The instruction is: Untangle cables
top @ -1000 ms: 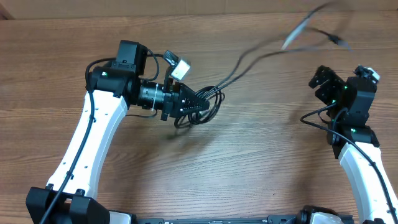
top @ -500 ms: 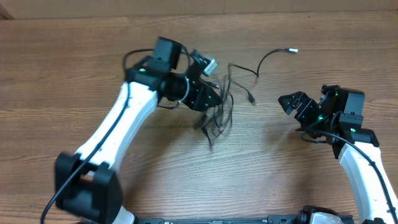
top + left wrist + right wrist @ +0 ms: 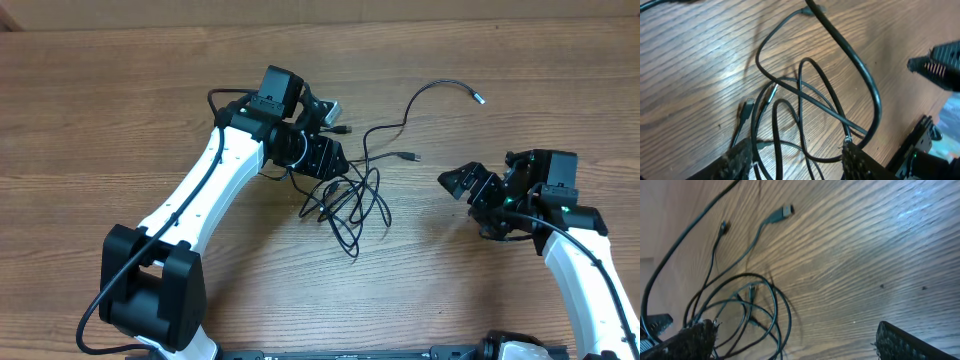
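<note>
Overhead first: the cables (image 3: 345,200) are seen bunched in a loose knot of loops near the middle of the tabletop (image 3: 100,110). One long strand is thrown out to the far right and finishes in a silver-tipped end (image 3: 478,97). The left hand (image 3: 325,160) is poised at the knot's upper-left edge. The right hand (image 3: 465,183) is held well apart to the right, pointed at the bundle.

Now the left wrist view: the fingers are parted and nothing is clamped. Several crossed loops are laid out on the wood between and beyond them. A single strand should be chosen here, and the heavy outer arc (image 3: 867,85) is judged the best candidate. A pinch on a crossing would likely lock two loops together.

Over to the right wrist view: the right hand's jaws are spread wide and empty. The knot is seen at lower left, and a free plug (image 3: 785,211) lies apart from it further up the wood. That loose end is judged the cleanest purchase. It should be taken just behind the plug and drawn outward low and slowly while the knot is steadied from the other side. Sharp tugs are to be avoided, since the loops could be cinched tighter.
</note>
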`<state>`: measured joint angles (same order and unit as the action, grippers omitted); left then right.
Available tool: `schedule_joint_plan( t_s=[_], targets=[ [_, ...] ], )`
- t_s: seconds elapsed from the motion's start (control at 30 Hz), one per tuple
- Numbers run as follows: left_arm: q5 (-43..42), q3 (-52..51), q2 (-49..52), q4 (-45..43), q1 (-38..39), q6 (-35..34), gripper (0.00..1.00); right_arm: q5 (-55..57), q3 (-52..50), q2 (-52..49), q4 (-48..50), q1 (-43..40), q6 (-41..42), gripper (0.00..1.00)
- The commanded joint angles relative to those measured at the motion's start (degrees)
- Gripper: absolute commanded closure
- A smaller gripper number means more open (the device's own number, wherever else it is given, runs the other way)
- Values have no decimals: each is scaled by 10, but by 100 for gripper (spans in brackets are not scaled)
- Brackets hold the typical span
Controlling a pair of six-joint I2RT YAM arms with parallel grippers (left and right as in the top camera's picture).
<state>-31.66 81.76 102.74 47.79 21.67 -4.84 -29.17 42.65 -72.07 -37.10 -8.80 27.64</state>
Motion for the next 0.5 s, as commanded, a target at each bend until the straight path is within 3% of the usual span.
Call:
schedule_joint_plan(
  t_s=[0.0,0.13,0.3,0.47],
  targets=[
    [-37,5,-3,-11,5,-26,42,7,1,0,1,10,-6,0],
    [-130,5,-3,-47,13,17,39,28,1,0,-4,14,-6,0],
    [-64,5,6,-87,40,14,32,28,1,0,-27,14,-7,0],
    [-38,5,45,-134,85,14,35,28,1,0,-38,14,-6,0]
  ],
)
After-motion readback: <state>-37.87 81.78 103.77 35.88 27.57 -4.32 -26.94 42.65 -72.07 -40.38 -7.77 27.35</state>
